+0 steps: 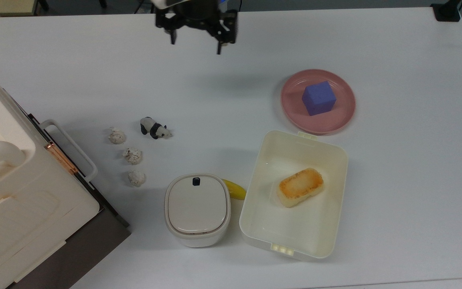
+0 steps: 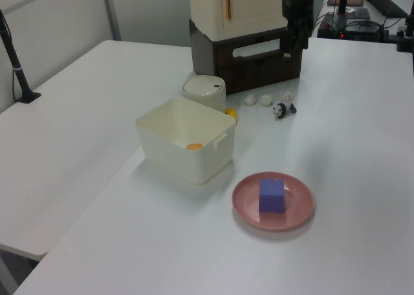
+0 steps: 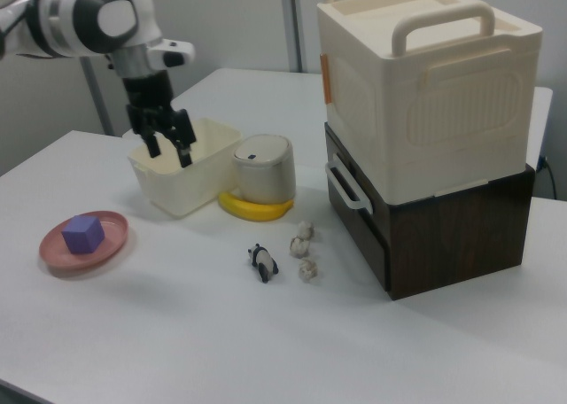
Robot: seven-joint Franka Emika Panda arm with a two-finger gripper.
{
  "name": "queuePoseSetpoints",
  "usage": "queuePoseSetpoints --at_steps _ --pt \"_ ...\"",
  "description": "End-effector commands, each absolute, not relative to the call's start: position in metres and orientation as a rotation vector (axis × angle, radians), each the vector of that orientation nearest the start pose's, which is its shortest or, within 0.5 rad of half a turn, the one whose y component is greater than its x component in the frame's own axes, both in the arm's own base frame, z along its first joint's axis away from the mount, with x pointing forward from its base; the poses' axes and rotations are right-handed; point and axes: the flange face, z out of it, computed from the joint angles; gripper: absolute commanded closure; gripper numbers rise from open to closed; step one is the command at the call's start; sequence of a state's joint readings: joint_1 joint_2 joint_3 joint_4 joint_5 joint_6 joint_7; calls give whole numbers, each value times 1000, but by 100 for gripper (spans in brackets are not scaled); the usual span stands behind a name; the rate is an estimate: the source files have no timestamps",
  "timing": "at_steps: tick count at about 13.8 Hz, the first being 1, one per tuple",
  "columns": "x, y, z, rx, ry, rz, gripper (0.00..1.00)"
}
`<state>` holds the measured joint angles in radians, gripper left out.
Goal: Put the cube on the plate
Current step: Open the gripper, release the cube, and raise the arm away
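While the small matte blue-purple cube [image 1: 319,98] sits flat on the round shallow pink plate [image 1: 343,116], a little toward the top view's left of the plate's centre, nothing touches it. It rests inside the raised rim, one corner turned toward the top view's lower edge.

Black two-finger gripper [image 1: 195,36] hangs high above the white table [image 1: 415,180], at the top view's upper edge, well apart from plate and cube. Jaws spread wide, nothing between them; right view confirms both fingers [image 3: 185,145] splayed and empty, in front of the cream tub as that camera sees it.

Cream rectangular tub [image 1: 255,224] lies just beside the plate, toward the top view's lower edge, with a toasted bread-like block [image 1: 300,187] on its floor. Rounded cream lidded pot [image 1: 197,208] stands at the top view's left of the tub; a yellow banana [image 1: 235,188] shows between the two, partly hidden.

Small black-and-white panda figure [image 1: 155,128] and three pale crumpled lumps [image 1: 132,155] lie near each other on bare table, the lumps in a short column.

Large cream handled case [image 3: 425,94] stacked on a dark brown box [image 3: 443,244], at the right view's right.
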<state>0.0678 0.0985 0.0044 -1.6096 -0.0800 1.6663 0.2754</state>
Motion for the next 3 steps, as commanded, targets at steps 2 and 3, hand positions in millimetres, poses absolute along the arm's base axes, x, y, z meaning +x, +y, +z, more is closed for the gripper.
queuePoseSetpoints --at_steps 2,3 --pt "584 5 550 -3219 259 79 0" --pt "584 -1 551 -3218 261 78 0"
